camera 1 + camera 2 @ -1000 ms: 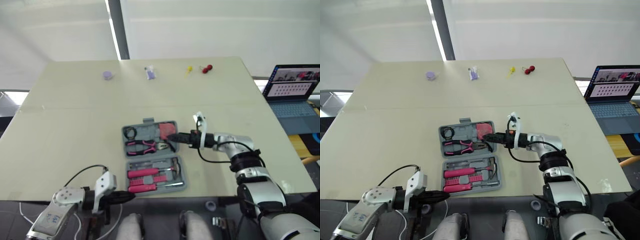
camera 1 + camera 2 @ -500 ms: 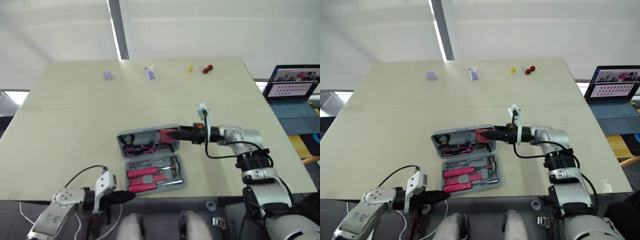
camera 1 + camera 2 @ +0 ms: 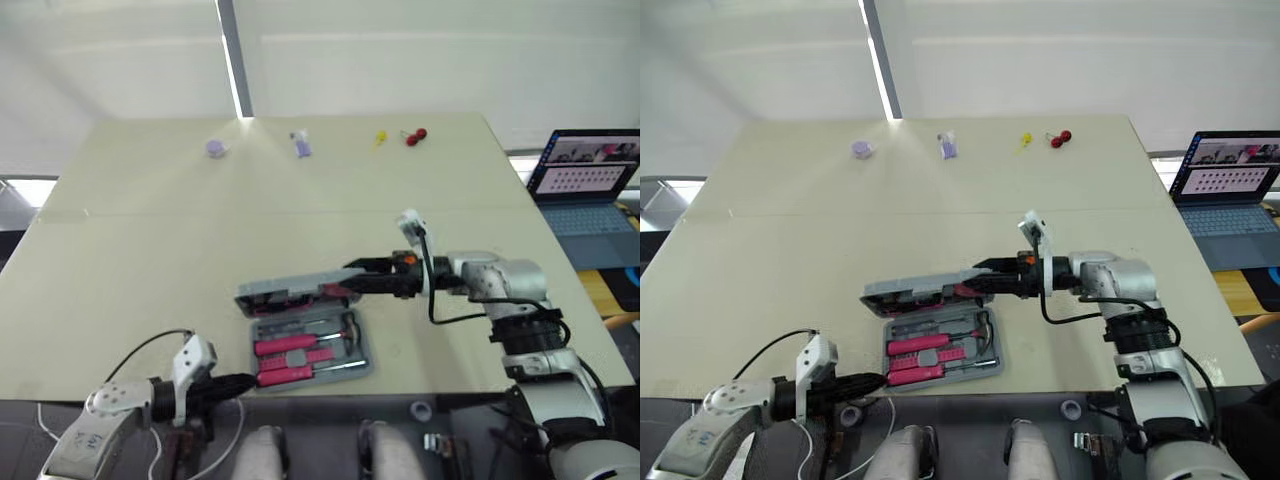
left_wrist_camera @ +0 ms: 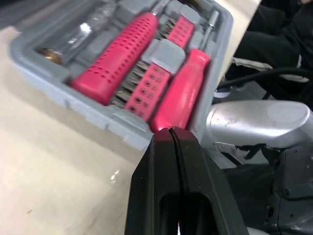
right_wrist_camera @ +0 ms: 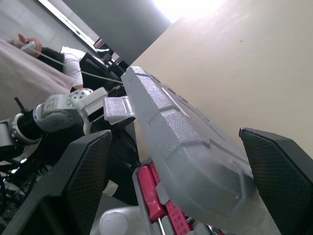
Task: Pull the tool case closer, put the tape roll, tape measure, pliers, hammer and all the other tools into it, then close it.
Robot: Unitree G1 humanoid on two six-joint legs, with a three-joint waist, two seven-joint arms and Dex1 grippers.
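Observation:
The grey tool case lies near the table's front edge, its base tray (image 3: 311, 348) holding pink-handled tools (image 4: 115, 61). Its lid (image 3: 290, 291) is raised and hangs tilted, about half way down over the tray. My right gripper (image 3: 352, 280) reaches in from the right, at the lid's right end. In the right wrist view its fingers (image 5: 73, 191) stand wide open with the lid (image 5: 181, 147) between them. My left gripper (image 3: 235, 383) is shut and empty, low at the table's front edge, just left of the tray (image 4: 73, 105).
At the table's far edge lie a purple roll (image 3: 216, 148), a small purple and white item (image 3: 300, 146), a yellow item (image 3: 380, 138) and two red ones (image 3: 414, 135). An open laptop (image 3: 585, 180) sits off the table to the right.
The lid has swung up from lying flat and now tips over the tray. My right gripper rose and moved toward me with it. My left arm shifted slightly.

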